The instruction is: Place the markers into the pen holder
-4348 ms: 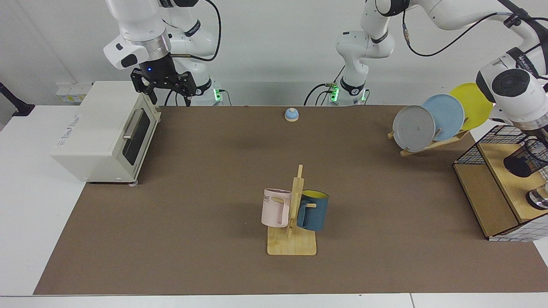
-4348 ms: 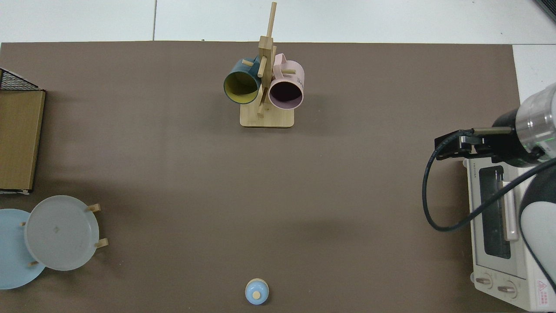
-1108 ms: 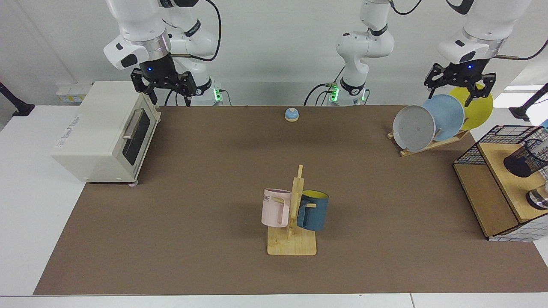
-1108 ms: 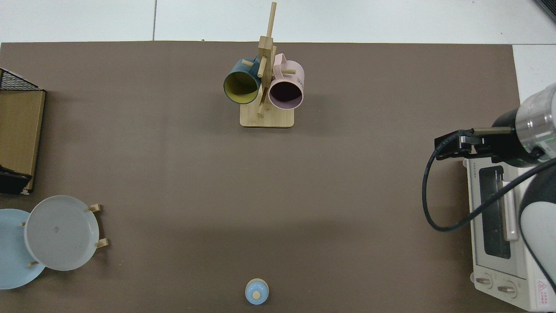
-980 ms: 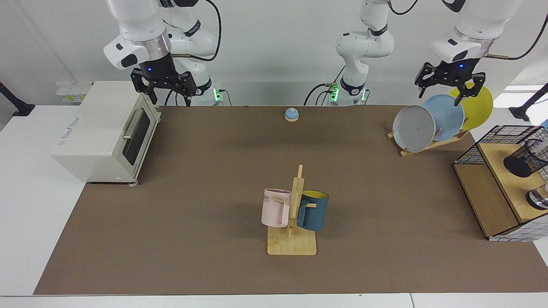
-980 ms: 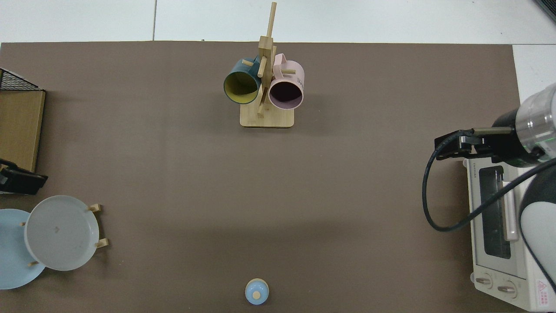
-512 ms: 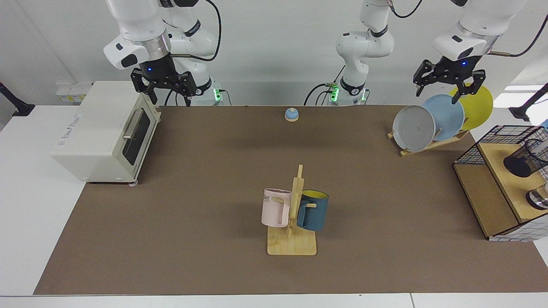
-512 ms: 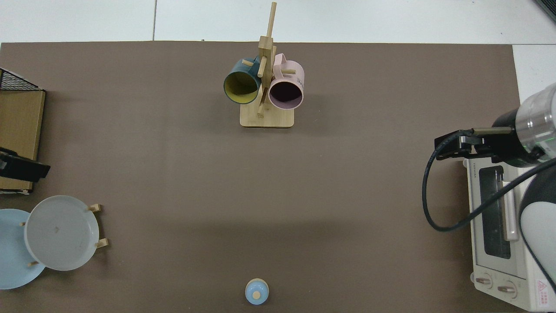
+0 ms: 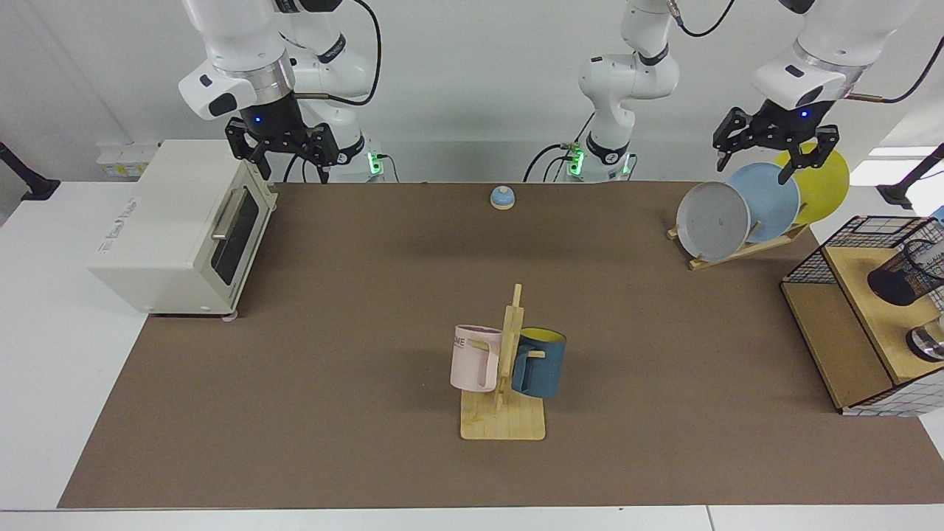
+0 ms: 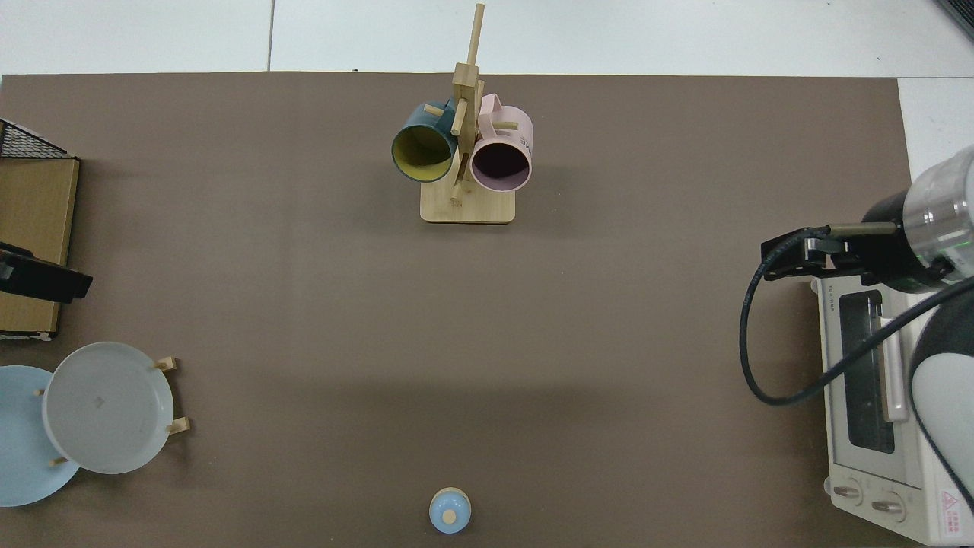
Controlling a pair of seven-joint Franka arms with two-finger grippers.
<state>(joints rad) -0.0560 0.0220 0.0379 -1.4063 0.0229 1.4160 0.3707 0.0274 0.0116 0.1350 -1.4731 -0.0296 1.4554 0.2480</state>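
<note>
The pen holder (image 9: 901, 279), a black wire-mesh cup, stands on the wooden shelf (image 9: 863, 295) at the right edge of the facing view. A white barrel shows through its mesh, topped by a bluish tip at the frame edge; it looks like the marker (image 9: 932, 254) standing inside. My left gripper (image 9: 758, 164) hangs open and empty high above the plate rack, well away from the holder. Only its black edge (image 10: 44, 278) shows in the top view. My right gripper (image 9: 293, 171) waits open over the toaster oven's near corner, and the right gripper (image 10: 799, 255) also shows in the top view.
A white toaster oven (image 9: 177, 228) stands at the left. A wooden mug tree (image 9: 505, 369) holding a pink and a blue mug stands mid-table. A rack with grey, blue and yellow plates (image 9: 759, 206) stands at the back right. A small blue bell (image 9: 502, 197) sits at the back.
The left arm has risen from the pen holder and swung back over the plate rack. The right arm has not moved.
</note>
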